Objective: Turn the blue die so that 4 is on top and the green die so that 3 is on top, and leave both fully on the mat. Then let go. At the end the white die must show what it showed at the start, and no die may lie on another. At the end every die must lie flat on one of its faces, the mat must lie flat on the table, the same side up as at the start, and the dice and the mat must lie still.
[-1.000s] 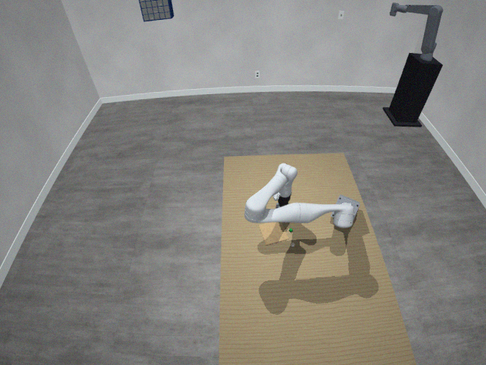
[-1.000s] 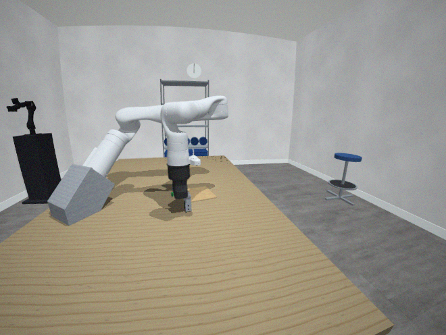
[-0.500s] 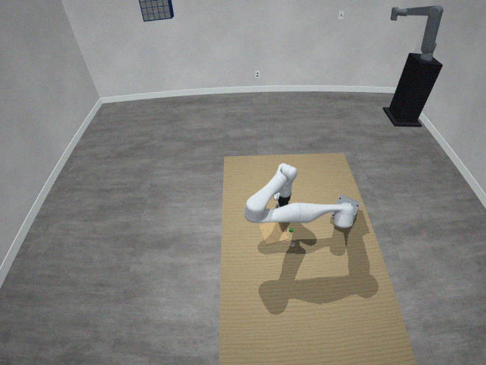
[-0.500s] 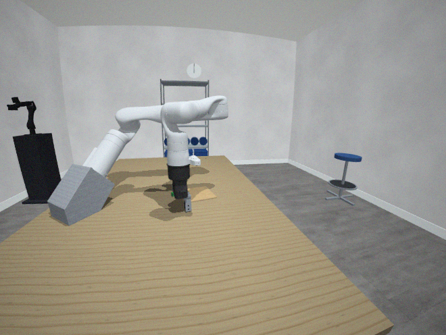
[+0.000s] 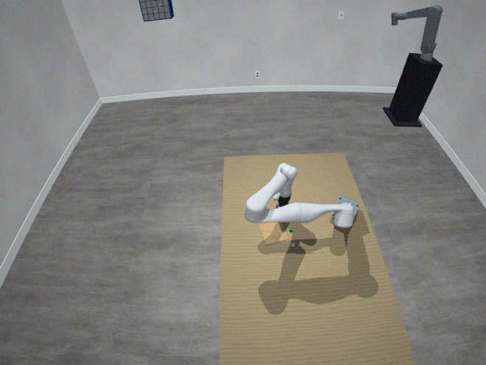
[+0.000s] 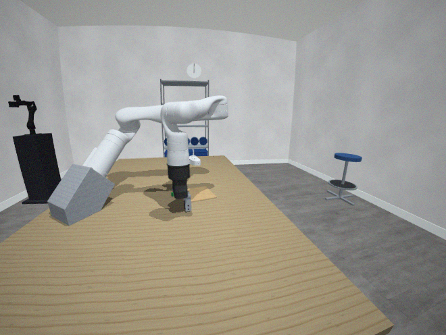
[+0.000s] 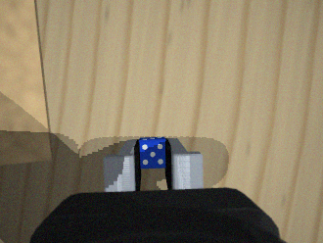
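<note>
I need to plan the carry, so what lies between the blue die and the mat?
Wrist view: on each side of the blue die stands one finger, then shadowed table wood up to the mat.

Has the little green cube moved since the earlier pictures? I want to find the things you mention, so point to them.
No; in the top view, the green die point(image 5: 290, 230) point(image 6: 172, 194) sits at the same spot beside the mat's point(image 5: 267, 234) point(image 6: 206, 195) corner.
</note>
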Controlling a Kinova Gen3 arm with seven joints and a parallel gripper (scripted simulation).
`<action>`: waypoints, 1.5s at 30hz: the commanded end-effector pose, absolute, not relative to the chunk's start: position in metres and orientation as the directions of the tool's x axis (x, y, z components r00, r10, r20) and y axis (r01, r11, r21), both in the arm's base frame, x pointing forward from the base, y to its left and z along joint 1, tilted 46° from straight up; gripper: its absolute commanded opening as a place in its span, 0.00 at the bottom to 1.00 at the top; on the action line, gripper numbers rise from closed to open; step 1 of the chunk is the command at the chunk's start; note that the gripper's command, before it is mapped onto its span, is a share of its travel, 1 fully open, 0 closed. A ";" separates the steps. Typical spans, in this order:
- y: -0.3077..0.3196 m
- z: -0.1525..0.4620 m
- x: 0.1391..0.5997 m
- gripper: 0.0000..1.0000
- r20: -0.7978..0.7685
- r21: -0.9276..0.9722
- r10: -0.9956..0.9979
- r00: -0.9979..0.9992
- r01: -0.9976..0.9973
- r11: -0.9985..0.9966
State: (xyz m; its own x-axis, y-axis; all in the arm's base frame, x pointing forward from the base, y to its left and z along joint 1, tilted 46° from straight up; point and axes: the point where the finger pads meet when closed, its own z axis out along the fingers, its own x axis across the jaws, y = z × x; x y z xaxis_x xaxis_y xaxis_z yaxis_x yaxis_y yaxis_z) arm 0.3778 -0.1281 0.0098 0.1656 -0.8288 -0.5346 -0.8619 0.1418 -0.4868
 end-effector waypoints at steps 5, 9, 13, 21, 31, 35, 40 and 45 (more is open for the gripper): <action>-0.135 0.018 0.372 0.34 -0.533 -0.488 -0.830 0.165 -0.861 0.143; -0.144 0.029 0.365 0.34 -0.533 -0.488 -0.830 0.165 -0.861 0.143; -0.159 0.048 0.352 0.34 -0.533 -0.488 -0.830 0.165 -0.861 0.143; -0.181 0.077 0.332 0.34 -0.533 -0.488 -0.830 0.165 -0.861 0.143; -0.183 0.079 0.330 0.34 -0.533 -0.488 -0.830 0.165 -0.861 0.143; -0.183 0.079 0.330 0.34 -0.533 -0.488 -0.830 0.165 -0.861 0.142; -0.183 0.079 0.330 0.34 -0.529 -0.492 -0.831 0.172 -0.860 0.136; -0.183 0.079 0.331 0.34 -0.505 -0.518 -0.836 0.214 -0.850 0.094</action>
State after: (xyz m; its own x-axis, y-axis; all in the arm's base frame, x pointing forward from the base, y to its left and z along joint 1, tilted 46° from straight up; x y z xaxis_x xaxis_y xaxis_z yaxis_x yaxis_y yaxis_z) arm 0.3306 -0.1816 0.0786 0.2042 -0.8342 -0.5123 -0.8539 0.1041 -0.5100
